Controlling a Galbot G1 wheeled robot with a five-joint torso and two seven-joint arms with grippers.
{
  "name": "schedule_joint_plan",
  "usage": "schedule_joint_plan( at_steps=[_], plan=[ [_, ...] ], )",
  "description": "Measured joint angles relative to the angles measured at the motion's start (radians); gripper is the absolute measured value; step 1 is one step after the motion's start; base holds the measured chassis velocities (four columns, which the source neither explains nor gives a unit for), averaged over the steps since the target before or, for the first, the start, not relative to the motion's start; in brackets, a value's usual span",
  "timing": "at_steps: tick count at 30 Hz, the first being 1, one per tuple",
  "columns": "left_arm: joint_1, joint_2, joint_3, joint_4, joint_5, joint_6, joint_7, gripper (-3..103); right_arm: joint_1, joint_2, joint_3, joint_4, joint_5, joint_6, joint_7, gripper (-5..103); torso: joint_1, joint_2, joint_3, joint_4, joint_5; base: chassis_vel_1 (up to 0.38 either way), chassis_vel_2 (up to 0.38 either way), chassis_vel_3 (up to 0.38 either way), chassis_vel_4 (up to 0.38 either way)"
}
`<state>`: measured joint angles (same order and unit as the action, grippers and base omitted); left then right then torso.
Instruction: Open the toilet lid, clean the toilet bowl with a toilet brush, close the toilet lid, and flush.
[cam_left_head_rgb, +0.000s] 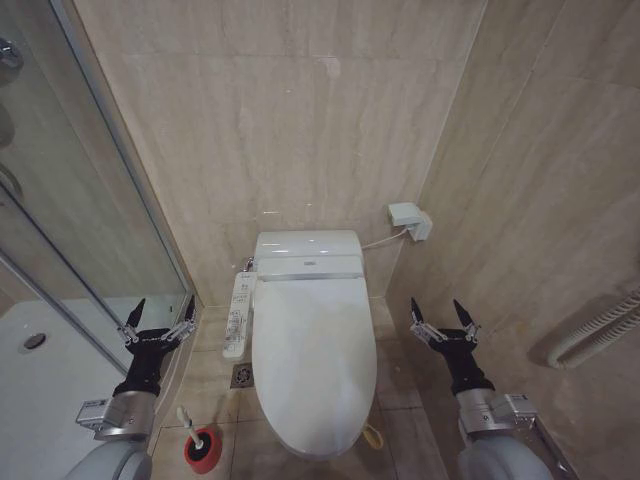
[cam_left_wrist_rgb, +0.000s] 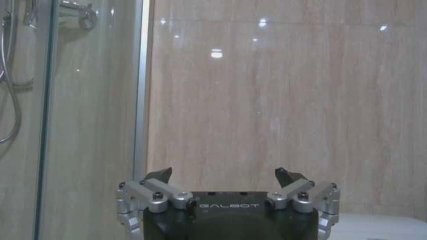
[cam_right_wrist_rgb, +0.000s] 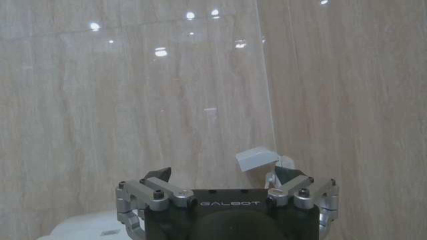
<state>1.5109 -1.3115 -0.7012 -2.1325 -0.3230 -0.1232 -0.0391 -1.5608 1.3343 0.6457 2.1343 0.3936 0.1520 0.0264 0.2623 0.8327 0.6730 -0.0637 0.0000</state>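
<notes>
The glossy white toilet lid (cam_left_head_rgb: 315, 350) lies shut over the toilet bowl (cam_left_head_rgb: 316, 445), in the middle of the head view against the back wall. The toilet brush (cam_left_head_rgb: 191, 424) stands in its small red cup holder (cam_left_head_rgb: 202, 449) on the floor left of the bowl, its thin white handle tilted. My left gripper (cam_left_head_rgb: 161, 312) hangs open left of the toilet, above the brush and beside the shower glass; it also appears open in its wrist view (cam_left_wrist_rgb: 225, 175). My right gripper (cam_left_head_rgb: 444, 315) hangs open right of the toilet, with nothing between its fingers (cam_right_wrist_rgb: 217, 175).
A long white button panel (cam_left_head_rgb: 237, 315) runs along the seat's left side. A glass shower door (cam_left_head_rgb: 90, 210) stands at left. A white wall box (cam_left_head_rgb: 409, 219) with a cable sits right of the tank. A floor drain (cam_left_head_rgb: 242, 376) lies beside the bowl. A pale coiled hose (cam_left_head_rgb: 598, 328) is on the right wall.
</notes>
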Motion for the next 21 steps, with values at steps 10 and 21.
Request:
schedule_joint_plan(
  at_steps=[10,21],
  plan=[
    [-0.019,0.027,-0.028,0.055,-0.041,-0.020,-0.005,100,0.000,0.000,0.000,0.000,0.000,0.000,0.000,100,0.000,0.000,0.000,0.0001,0.0000,0.000,0.000,0.000,0.000],
    [-0.011,0.017,-0.003,0.078,-0.043,-0.036,-0.017,100,0.000,0.000,0.000,0.000,0.000,0.000,0.000,100,0.000,0.000,0.000,0.0000,-0.0001,0.000,0.000,0.000,0.000]
  ],
)
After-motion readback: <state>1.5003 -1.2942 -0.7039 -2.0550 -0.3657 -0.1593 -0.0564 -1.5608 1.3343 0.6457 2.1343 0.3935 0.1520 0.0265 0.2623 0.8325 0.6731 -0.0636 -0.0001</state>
